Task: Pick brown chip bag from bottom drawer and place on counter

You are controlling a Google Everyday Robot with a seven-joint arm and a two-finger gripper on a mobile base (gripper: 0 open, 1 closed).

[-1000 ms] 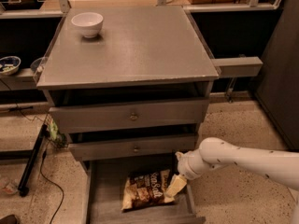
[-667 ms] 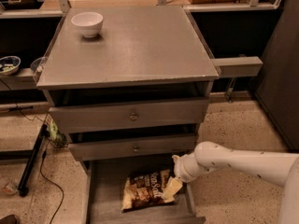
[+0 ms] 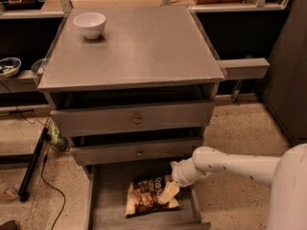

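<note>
**Claw [image 3: 169, 191] Edges Onto Bag in Bottom Drawer**

The claw, reaching down into the pulled-out bottom drawer [image 3: 108, 198], now sits over the right edge of the bag [image 3: 146, 198]. In the past second it has moved down, and a little to the left. The bag has not moved and lies flat on the drawer floor, toward the front. The claw is open, not gripping. The grasp looks to be only starting, so the lift and the carry up to the counter [image 3: 144, 51] are likely still ahead.

By count there is one bag, one arm [image 3: 230, 166] and one claw. There are three drawers, only the lowest fully out, and two knobs [image 3: 137, 120]. One white bowl [image 3: 89, 24] stands at the counter's far left corner, and a second bowl [image 3: 8, 66] sits on a shelf off to the left.
</note>
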